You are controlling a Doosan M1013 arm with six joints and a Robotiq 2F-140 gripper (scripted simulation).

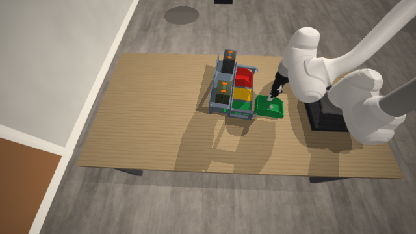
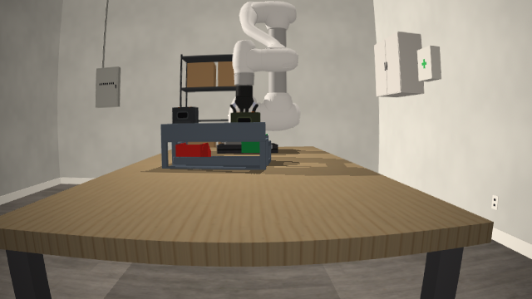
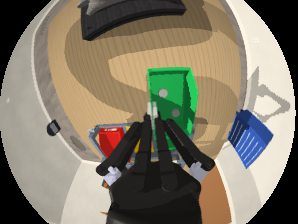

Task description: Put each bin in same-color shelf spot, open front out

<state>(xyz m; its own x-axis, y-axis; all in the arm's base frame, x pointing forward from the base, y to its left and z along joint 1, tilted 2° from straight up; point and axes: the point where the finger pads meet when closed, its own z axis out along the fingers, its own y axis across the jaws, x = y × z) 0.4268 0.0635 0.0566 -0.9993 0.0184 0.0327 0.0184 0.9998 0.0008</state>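
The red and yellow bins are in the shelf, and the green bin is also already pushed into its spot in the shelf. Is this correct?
Not quite. The red bin and yellow bin are in the shelf, but the green bin is not: the top view shows it on the table in front of the shelf, with the end effector shut on its wall.

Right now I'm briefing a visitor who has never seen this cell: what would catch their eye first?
Probably the big white arm reaching in from the right of the table. Its gripper is shut on the thin rear wall of a green bin, which sits just outside the grey shelf. In the shelf, a red bin and a yellow bin already fill their spots.
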